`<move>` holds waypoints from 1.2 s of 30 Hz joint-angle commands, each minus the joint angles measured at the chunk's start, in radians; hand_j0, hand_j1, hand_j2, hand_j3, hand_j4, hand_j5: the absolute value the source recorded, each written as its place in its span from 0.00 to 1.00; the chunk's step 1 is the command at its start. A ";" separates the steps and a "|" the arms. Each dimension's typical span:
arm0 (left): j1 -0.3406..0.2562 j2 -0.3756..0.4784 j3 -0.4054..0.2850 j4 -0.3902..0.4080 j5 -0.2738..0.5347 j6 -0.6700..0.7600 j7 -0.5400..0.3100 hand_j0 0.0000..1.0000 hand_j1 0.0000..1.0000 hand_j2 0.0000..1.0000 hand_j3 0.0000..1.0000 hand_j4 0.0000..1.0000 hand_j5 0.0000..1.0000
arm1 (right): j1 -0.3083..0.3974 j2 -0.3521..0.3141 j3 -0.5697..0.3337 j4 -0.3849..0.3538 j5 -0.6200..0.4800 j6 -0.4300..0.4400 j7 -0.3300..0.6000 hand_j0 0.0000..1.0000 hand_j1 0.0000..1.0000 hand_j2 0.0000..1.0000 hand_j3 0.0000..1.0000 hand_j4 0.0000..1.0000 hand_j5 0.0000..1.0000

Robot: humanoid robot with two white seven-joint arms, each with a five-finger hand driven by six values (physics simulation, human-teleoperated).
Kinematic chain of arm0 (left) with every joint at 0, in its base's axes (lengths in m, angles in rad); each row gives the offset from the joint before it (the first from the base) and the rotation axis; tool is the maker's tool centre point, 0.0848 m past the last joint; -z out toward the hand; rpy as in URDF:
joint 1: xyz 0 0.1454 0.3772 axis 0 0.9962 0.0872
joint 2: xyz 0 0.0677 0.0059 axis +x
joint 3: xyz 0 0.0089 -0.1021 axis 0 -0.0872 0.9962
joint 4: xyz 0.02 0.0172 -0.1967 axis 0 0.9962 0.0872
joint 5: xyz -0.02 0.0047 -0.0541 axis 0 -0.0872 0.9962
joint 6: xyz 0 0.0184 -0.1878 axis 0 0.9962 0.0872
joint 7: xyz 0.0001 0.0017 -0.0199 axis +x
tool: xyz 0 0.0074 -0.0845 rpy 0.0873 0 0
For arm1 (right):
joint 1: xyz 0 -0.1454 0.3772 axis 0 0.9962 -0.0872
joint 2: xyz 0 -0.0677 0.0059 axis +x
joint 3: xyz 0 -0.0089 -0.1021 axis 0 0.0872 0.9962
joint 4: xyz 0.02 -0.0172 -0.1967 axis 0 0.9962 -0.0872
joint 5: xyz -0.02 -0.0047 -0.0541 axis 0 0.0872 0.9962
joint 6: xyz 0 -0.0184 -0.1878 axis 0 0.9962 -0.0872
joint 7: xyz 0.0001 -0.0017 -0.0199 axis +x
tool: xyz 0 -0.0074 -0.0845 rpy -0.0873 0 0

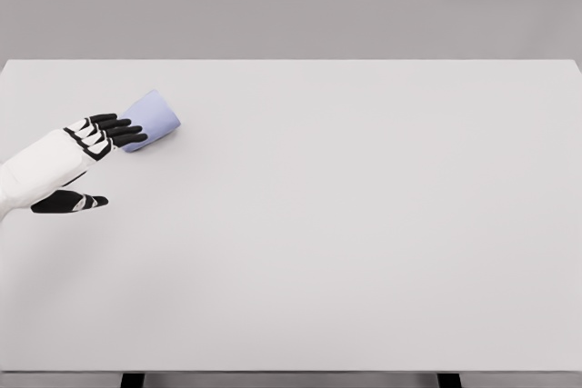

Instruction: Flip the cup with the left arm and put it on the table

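A wide, pale grey bench (364,224) fills the view, and a white robot arm reaches in from the left side. Its left robot hand (91,156) has black fingers (123,131) stretched forward and a thumb (68,202) held well apart below them, so the hand is spread and grips nothing. Just past the fingertips lies a small lavender cup (153,118), tipped on its side on the bench, one end toward the hand. The fingertips overlap the cup's near edge; whether they touch it cannot be told. The right arm is not in sight.

The risk, to my eye, lies in the cup's round side. A cup lying like this rolls easily, and a nudge from the outstretched fingers before the thumb closes could send it away from the hand, beyond reach. With the thumb so far below, a closing grasp might catch only the rim and let the cup slip or spin during the flip, dropping it sideways again instead of upright.
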State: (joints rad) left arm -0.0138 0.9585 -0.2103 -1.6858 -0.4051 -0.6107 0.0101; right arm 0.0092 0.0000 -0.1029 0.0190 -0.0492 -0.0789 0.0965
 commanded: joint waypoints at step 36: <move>-0.331 -0.283 0.095 0.044 0.258 0.914 -0.621 1.00 1.00 1.00 1.00 1.00 1.00 | 0.003 0.000 0.000 0.007 -0.001 0.005 0.000 1.00 1.00 1.00 1.00 1.00 1.00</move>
State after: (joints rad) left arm -0.3467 0.6952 -0.1053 -1.6443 -0.1405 0.1752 -0.6078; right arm 0.0123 0.0000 -0.1028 0.0261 -0.0505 -0.0736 0.0965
